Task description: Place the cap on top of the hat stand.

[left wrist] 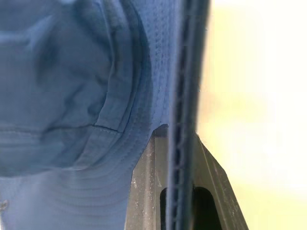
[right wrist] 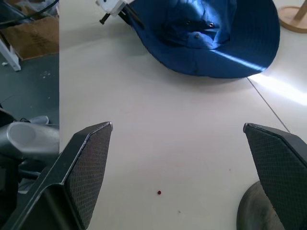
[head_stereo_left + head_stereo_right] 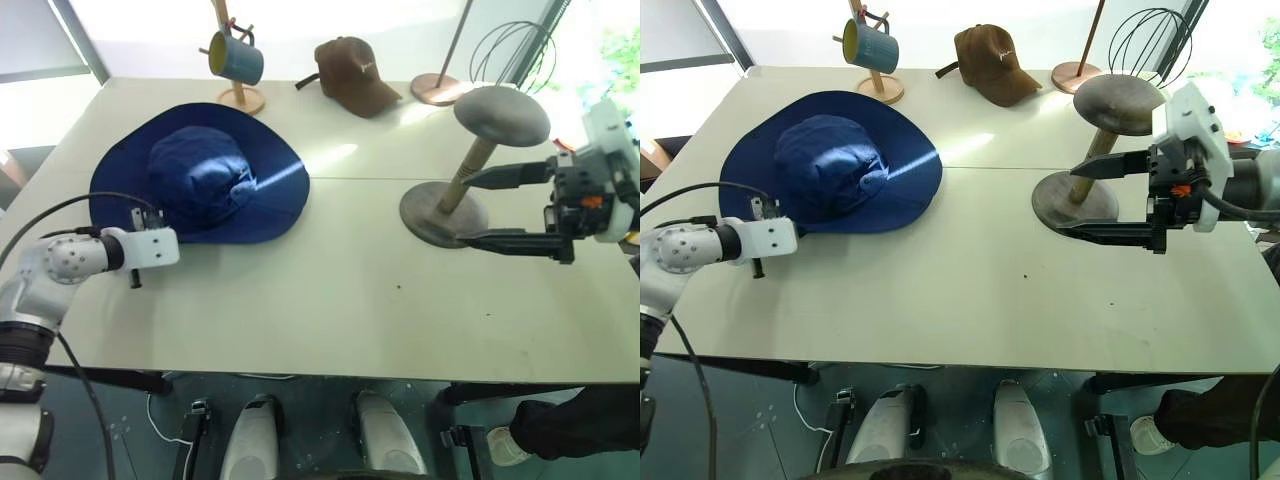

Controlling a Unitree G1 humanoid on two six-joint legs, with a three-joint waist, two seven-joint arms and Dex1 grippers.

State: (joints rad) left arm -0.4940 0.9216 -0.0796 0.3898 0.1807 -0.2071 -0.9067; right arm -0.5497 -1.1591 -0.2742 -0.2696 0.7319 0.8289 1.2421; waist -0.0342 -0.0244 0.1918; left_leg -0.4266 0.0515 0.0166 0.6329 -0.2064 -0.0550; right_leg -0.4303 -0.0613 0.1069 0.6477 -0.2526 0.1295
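Note:
The navy wide-brimmed cap [image 3: 200,170] lies flat on the left half of the white table [image 3: 330,300]. My left gripper [image 3: 160,228] is at the cap's near-left edge, and in the left wrist view its two black fingers [image 1: 144,191] are shut on the brim [image 1: 180,96]. The hat stand [image 3: 502,113], with a grey dome, a tilted wooden stem and a grey disc base [image 3: 425,215], stands at the right. My right gripper [image 3: 480,208] hovers beside the stem and base, open wide and holding nothing.
Along the far edge stand a wooden mug tree with a blue and yellow mug [image 3: 237,60], a brown baseball cap [image 3: 355,75], a pole on a round wooden base [image 3: 435,90] and a wire-frame stand [image 3: 510,50]. A person's shoe [image 3: 510,445] shows below the table's near right corner.

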